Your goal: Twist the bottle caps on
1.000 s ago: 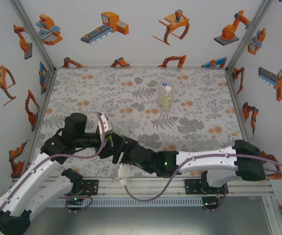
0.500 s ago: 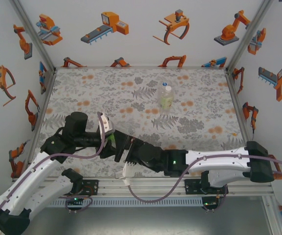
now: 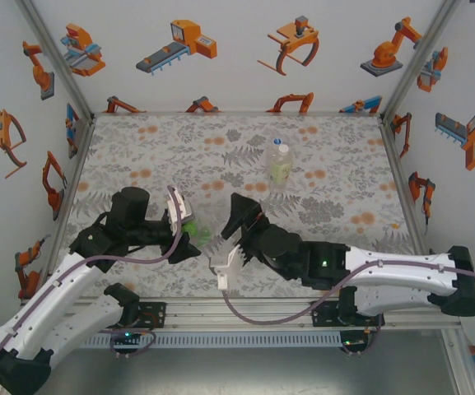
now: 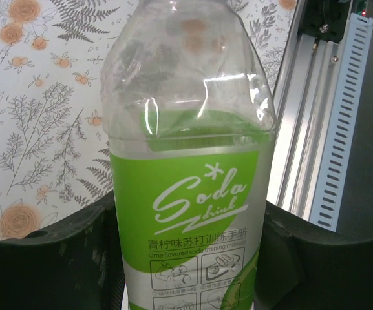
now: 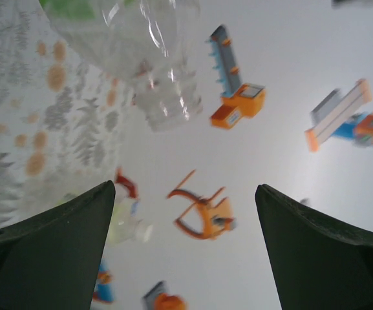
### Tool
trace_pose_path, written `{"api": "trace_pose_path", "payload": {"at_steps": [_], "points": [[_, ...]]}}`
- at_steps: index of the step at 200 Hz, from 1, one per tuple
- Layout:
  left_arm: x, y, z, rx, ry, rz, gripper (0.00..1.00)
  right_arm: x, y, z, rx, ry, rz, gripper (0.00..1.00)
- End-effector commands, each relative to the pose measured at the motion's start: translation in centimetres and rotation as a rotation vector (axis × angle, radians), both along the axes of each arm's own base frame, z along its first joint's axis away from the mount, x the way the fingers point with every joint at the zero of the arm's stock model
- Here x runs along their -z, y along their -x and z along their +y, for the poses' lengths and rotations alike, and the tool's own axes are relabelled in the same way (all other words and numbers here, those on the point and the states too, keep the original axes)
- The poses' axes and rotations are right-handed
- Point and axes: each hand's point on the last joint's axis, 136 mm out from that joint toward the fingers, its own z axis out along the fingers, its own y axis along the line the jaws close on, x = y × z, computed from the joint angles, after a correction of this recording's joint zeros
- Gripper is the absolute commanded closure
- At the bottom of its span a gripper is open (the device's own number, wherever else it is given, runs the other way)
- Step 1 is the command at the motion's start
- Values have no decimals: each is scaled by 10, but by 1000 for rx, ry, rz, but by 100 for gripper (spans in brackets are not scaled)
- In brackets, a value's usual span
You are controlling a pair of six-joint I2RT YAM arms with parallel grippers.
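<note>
Left hand (image 4: 186, 219): clamped on the green-label bottle (image 4: 186, 129). You can see both fingers (image 4: 63, 258) pressed against the sides of the label band. The clear shoulder and upper body stick out past the fingertips.

From the top camera, that bottle is near the front edge of the worktop (image 3: 138, 148), left of centre. Its clear end points toward your right hand (image 5: 185, 187). The bottle is held clear of the surface. The left wrist view puts the aluminium frame rail (image 4: 309, 116) close beside it.

Right hand: spread wide, nothing between the fingers. From above it sits just right of the held bottle, apart from it. Its wrist camera shows the bottle's threaded neck (image 5: 167, 106) above the gap between the fingers, not inside it. The threads are exposed.

Pale-label bottle (image 3: 280, 162): upright at the far middle of the worktop, well apart from both hands. There's a white cap (image 3: 279, 143) on its neck. It's too small to judge how tight.
</note>
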Motion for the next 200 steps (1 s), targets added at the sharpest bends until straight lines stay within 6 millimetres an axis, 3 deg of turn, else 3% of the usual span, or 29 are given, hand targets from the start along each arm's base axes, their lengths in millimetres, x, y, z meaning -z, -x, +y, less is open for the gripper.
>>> {"api": "trace_pose_path", "payload": {"at_steps": [1,39,87,149,200], "points": [[-11,-4,3,-20,2,-38,100,-8,-19,-32,193,-220,292,23],[-11,-12,10,-74,-14,-76,100,13,-61,-79,573,-604,692,24],[-15,-17,16,-119,-5,-116,100,68,-74,-109,944,-829,1024,23],[-15,-16,15,-112,-2,-108,98,131,-87,-129,1300,-945,1345,29],[-15,-14,11,-91,8,-89,97,165,-105,-140,1437,-882,1291,33]]}}
